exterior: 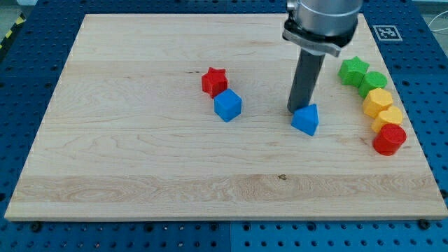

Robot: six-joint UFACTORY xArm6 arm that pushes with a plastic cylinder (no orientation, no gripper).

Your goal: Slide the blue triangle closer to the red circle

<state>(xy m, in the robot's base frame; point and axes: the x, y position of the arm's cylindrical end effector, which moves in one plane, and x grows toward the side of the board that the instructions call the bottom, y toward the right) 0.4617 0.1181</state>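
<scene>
The blue triangle [306,120] lies on the wooden board right of centre. My tip [297,110] touches its upper left side, the rod rising straight above it. The red circle [389,139] sits near the board's right edge, to the right of the triangle and slightly lower, at the bottom end of a column of blocks.
A red star [214,81] and a blue cube [227,105] sit together left of my tip. Along the right edge, above the red circle, run a green star [353,70], a green block [373,82] and two yellow blocks [379,101] [388,117].
</scene>
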